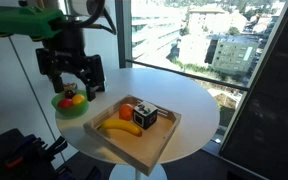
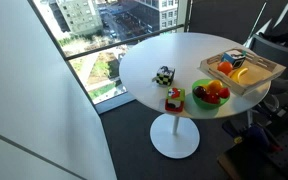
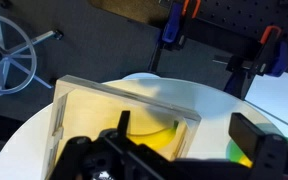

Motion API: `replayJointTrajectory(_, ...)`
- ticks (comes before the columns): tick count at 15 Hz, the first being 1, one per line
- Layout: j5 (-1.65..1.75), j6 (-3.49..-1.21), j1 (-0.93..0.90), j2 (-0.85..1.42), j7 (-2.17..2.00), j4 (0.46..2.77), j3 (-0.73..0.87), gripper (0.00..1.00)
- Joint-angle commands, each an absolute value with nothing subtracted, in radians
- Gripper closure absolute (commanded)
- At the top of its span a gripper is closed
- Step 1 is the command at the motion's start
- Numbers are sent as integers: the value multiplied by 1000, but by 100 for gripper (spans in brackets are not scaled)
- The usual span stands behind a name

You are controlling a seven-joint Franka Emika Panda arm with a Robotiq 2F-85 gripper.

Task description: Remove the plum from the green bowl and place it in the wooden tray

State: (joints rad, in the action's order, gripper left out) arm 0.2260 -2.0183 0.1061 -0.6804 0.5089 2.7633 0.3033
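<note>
Gripper (image 1: 72,80): jaws wide apart, empty, hanging well above bowl.
Bowl (image 1: 68,111): near table (image 1: 194,100) edge, just beside tray (image 1: 124,146); fruit heaped inside.
Plum: in bowl among other fruit; cannot tell which piece.
Risk 1: pieces touch, so jaws may close on the wrong fruit.
Risk 2: a finger hits the rim; a light bowl would tip or slide off.
Risk 3: round plum slips mid-carry; banana (image 1: 119,127) crowds the tray.

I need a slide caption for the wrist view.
Open gripper above the wooden tray, a banana inside, on the white round table.
</note>
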Motion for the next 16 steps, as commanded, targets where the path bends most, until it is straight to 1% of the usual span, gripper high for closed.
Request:
replayJointTrajectory(1, 221, -2017, 112, -679, 512, 2762, 297, 0)
replayJointTrajectory(10, 217, -2017, 105, -662, 503, 2745, 287, 0)
replayJointTrajectory(16, 215, -2021, 88, -634, 485, 2719, 254, 0)
